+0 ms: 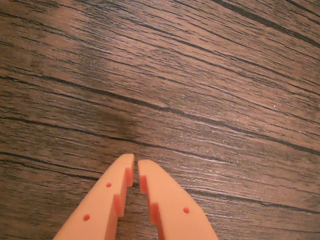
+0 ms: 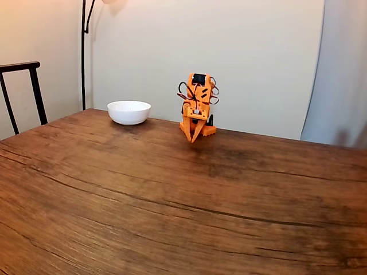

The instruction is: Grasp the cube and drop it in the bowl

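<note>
The white bowl sits at the far side of the wooden table, left of the orange arm in the fixed view. My orange gripper points down at the table just in front of the arm's base, well right of the bowl. In the wrist view my gripper comes in from the bottom edge, its two fingertips almost touching, with nothing between them and bare wood below. The blue cube is out of view.
The dark wooden table stretches wide toward the camera. A black chair back stands at the left edge and a lamp pole rises behind the table's far left corner. A pale wall lies behind.
</note>
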